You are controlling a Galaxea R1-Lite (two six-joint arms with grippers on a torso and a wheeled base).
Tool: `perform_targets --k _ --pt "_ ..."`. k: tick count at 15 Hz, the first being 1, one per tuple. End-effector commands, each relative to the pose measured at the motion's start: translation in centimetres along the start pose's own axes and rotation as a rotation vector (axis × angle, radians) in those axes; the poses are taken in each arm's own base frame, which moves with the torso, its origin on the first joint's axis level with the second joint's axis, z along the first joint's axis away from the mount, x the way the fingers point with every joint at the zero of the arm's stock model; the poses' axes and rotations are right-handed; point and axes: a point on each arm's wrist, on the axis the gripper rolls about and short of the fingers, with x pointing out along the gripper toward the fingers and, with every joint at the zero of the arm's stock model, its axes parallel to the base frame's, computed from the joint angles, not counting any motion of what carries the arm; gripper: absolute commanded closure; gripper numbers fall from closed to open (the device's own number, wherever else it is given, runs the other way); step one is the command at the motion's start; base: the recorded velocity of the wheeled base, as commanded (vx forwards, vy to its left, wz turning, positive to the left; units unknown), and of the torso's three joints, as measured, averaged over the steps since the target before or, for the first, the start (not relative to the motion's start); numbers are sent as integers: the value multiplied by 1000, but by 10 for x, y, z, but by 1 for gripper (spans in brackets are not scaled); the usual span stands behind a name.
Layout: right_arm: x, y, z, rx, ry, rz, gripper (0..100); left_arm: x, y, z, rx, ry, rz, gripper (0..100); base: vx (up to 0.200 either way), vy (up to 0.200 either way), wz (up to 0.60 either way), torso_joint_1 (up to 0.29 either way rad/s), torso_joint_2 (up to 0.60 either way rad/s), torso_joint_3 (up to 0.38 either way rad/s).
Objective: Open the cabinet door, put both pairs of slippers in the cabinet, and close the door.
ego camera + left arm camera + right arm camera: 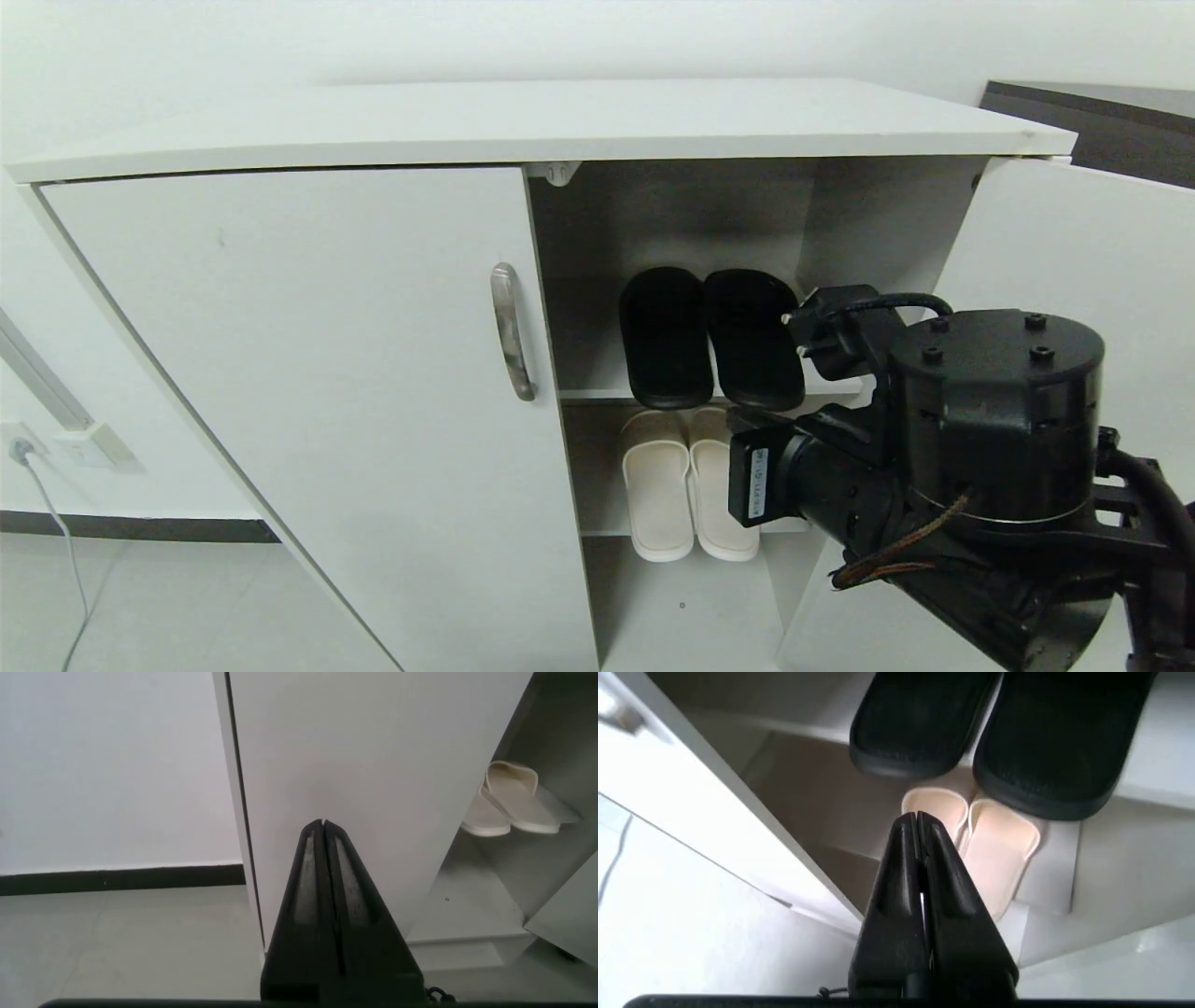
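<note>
Currently I see both pairs inside the cabinet [560,121]: black slippers [665,341] on the upper shelf [588,394], ends overhanging its edge, cream slippers [658,485] side by side on the shelf below. Right door [1055,252] is wide open, left door [299,373] flush. My right gripper [920,821] is pressed together, empty, just outside the open bay. Left gripper [322,826] is likewise pressed together, empty, pointing at the left door's lower part.

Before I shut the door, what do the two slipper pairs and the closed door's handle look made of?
Black slippers: likely foam or rubber, matte, with thick one-piece soles.
Cream slippers: same moulded look, smooth.
Handle: seemingly brushed metal, with a grey sheen.
</note>
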Motion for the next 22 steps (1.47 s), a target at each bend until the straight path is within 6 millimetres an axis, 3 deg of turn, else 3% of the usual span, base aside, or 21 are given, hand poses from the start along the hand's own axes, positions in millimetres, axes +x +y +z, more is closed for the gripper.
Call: perform_targets --k 1,16,20,22 --pt "3 1 -4 -8 12 -4 100 0 0 0 0 1 0 100 -200 0 0 7 2 2" --pt "18 3 -22 -23 54 -24 100 0 0 0 0 1 0 100 -200 0 0 1 2 4" --pt "22 -5 -26 -25 38 -45 100 0 0 0 0 1 0 100 -200 0 0 -1 6 5" --pt "23 -6 -29 -38 46 -47 100 0 0 0 0 1 0 100 0 0 0 0 0 0"
